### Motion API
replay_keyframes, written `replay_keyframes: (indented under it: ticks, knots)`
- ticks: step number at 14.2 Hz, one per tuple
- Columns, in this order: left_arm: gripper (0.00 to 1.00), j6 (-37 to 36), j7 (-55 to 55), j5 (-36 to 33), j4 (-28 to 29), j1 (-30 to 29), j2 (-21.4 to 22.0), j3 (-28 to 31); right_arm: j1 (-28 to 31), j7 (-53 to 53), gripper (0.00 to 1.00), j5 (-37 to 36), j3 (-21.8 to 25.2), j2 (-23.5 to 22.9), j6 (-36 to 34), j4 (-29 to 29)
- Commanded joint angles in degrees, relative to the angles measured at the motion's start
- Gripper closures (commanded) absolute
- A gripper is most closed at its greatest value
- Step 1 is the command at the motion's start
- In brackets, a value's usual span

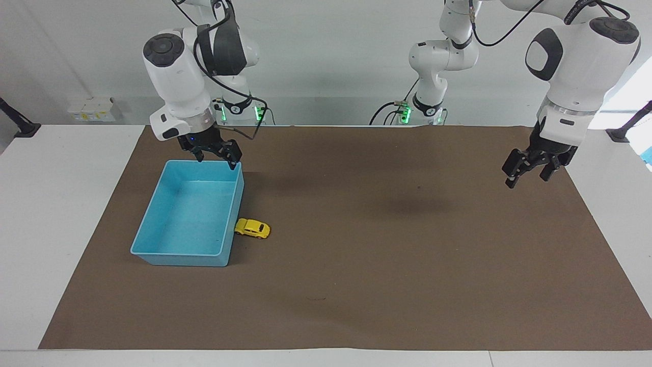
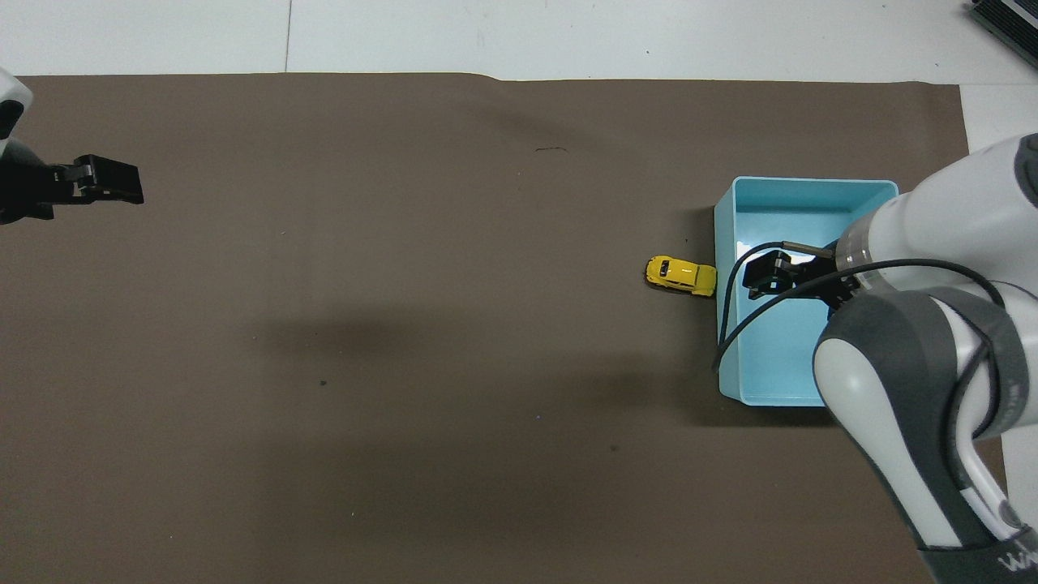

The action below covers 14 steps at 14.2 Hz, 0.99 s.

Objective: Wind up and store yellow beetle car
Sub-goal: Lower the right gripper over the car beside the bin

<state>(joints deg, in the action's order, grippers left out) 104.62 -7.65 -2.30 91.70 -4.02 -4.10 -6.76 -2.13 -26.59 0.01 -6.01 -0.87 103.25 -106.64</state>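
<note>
The task is barely begun: the yellow beetle car [image 1: 252, 229] sits on its wheels on the brown mat [image 1: 356, 285], one end touching or all but touching the outer wall of the blue tray [image 1: 153, 244] on the side facing the left arm's end of the table, about midway along that wall. The tray itself holds nothing, so neither the winding nor the storing looks done, and both steps remain. The right gripper [image 1: 218, 156] hangs in the air over the middle of the tray's car-side half, jaws spread wide and holding nothing; by its place it seems the likelier one to go for the car, though it is not yet down at the car's level. The left gripper [image 1: 526, 170] waits high over the mat well apart from the tray, toward the left arm's end of the table, also spread open and empty. The mat covers most of a white table [image 1: 61, 204], whose bare top shows around the mat's edges. A plain pale wall [image 1: 331, 61] rises past the arm bases, where small green lights [image 1: 405, 113] glow, and black cables [image 1: 239, 92] trail along the arms.
</note>
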Motion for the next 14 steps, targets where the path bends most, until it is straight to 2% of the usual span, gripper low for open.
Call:
replay_keyframes:
  ticks: [1,3,6,8,11,14]
  knots:
    - [0.0,-7.9,4.7,0.4,-4.1,-5.6,0.4,-6.9,0.4,-2.5,0.0,1.4,-0.3,-1.8,4.1,-1.7]
    - [0.0,-11.8,4.7,0.0,-4.9,-2.2,0.8,-5.2,0.4,-3.1,0.0,1.4,-0.6,-2.3,8.1,-3.9]
    - [0.0,-15.3,4.9,0.2,-4.8,3.9,5.0,-0.5,-1.5,-6.9,0.0,1.7,-0.5,-3.9,9.9,-4.4]
    - [0.0,-14.8,4.9,0.6,-2.8,4.5,6.0,0.3,-1.7,-11.1,0.0,2.5,-0.6,-5.7,12.1,-4.5]
    - [0.0,-14.4,4.3,0.7,-3.0,4.5,5.9,0.3,-3.2,-17.1,0.0,3.3,-0.5,-7.9,15.4,-4.4]
    - [0.0,-18.2,4.4,0.8,-1.6,5.9,7.3,1.5,-4.5,-30.6,0.0,3.8,-0.6,-10.5,19.7,-4.4]
